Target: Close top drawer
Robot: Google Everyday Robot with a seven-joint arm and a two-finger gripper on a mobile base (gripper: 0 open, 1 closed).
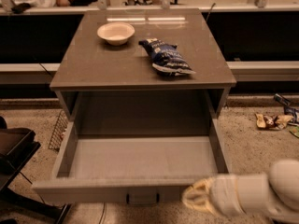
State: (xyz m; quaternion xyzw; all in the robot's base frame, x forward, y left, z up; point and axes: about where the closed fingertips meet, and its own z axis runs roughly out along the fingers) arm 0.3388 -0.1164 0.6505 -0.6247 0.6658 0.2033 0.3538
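The top drawer [140, 160] of the grey cabinet stands pulled far out toward me, its pale grey interior bare. Its front panel [84, 191] runs along the bottom of the view with a small dark handle [142, 198] at its centre. My gripper [201, 198] comes in from the lower right, its pale tip right at the front panel just to the right of the handle. The arm [261, 190] behind it is white and blurred.
On the cabinet top [93, 64] stand a white bowl [116, 32] and a blue chip bag [167, 57]. A dark chair or stand [14, 148] is at the left. Wrappers [273, 120] lie on the floor at the right. A counter [261, 69] runs behind.
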